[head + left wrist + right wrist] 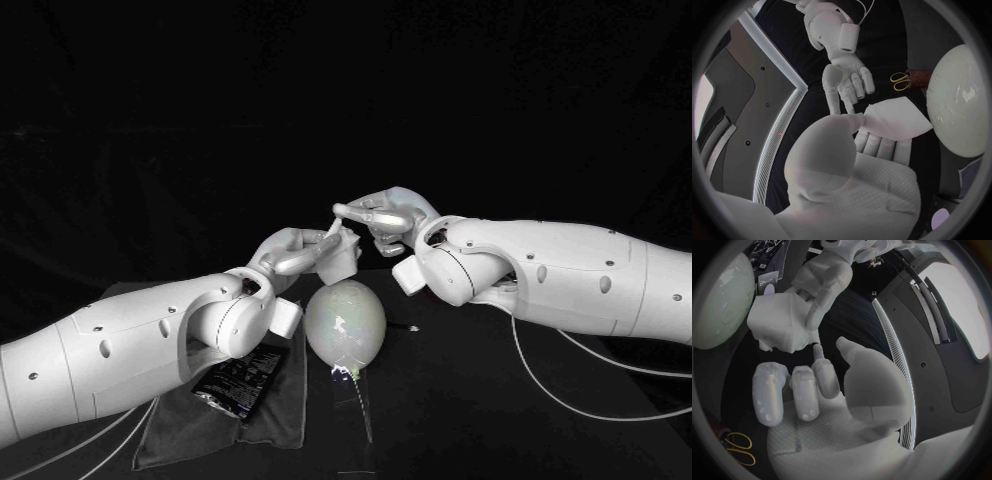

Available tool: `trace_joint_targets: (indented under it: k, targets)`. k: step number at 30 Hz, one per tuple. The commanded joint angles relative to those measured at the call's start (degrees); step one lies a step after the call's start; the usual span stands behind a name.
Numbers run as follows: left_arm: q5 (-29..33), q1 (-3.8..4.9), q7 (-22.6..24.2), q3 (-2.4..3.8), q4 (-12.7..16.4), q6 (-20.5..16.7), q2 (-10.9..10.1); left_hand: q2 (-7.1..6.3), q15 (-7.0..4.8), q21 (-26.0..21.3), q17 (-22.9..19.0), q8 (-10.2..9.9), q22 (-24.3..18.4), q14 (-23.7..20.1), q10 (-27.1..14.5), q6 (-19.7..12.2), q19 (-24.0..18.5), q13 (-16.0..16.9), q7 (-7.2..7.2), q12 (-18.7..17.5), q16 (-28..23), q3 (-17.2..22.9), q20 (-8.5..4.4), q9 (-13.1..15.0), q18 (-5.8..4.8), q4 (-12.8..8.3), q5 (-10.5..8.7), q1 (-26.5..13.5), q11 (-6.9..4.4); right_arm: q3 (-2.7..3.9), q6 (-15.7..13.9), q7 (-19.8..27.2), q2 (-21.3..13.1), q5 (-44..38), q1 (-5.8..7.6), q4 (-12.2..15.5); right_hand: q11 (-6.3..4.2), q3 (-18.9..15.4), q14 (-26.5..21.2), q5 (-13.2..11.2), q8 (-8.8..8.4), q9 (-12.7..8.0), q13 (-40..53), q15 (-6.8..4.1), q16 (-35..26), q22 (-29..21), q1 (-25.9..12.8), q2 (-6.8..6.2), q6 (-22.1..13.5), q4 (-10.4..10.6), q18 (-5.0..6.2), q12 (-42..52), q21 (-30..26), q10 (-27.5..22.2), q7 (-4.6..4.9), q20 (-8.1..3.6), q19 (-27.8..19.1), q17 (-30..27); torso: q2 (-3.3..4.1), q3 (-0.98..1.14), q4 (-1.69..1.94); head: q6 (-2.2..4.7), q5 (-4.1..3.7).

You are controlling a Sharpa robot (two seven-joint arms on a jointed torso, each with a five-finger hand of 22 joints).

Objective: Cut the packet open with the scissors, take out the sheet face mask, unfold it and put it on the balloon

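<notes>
Sheet mask is out of the packet, folded, and sits between both hands just beside the balloon. Left hand pinches it along 1 edge, thumb against fingers. Right hand holds nothing: thumb close to the fingers, fingers loosely curled, 1 fingertip at the mask's corner.

My read: the mask is light, damp and limp, so the layers will cling and may tear if yanked. Pinch a free corner of the top layer and peel outward slowly. The balloon is light and will likely roll if pushed. Packet lies on the grey cloth.
</notes>
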Motion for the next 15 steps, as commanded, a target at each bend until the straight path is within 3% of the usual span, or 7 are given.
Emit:
trace_joint_targets:
  k: [1, 15]
  targets:
    - [0.7, 0.07, -0.4, 0.09, 0.0, 1.9, 0.1, -0.03, -0.08, -0.3, -0.1, 0.2, -0.1, 0.4, 0.3, 0.3, 0.4, -0.1, 1.23, -0.2, -0.3, 0.3, 0.08, 0.0, 0.02, 0.0, 0.17, -0.5, 0.04, 0.05, 0.2, 3.1, -0.1, 2.0, 0.04, 0.1, 1.03, -1.7, 5.9, -0.3, -0.61, -0.3, 5.7, 0.57, -0.2, 12.7, -0.7, -0.05, -0.2, 1.2, 0.11, -0.5, -0.7, 0.4, -0.03, 0.67, 2.0, 14.5, 0.01, 0.0, -0.01, 0.01, -0.05]
    - [5.1, 0.08, -0.3, 0.09, 0.0, 4.1, -0.4, -1.1, 0.12, -0.8, -0.5, -0.3, 0.0, 0.9, -0.6, -0.3, 1.2, -0.1, 1.53, -0.3, -1.3, 4.0, 0.07, -0.3, 0.03, 1.0, 0.15, -7.1, 0.32, 0.04, -2.3, 4.7, -2.7, 2.0, 0.25, -1.1, 0.98, -4.1, 5.8, -0.2, -1.2, -0.8, 5.5, 0.58, -0.4, 12.5, 1.9, 1.53, 1.1, 3.5, 0.26, -0.8, -1.2, 0.1, -0.11, 1.0, 1.7, 14.3, 0.02, -0.02, 0.05, 0.1, 0.06]
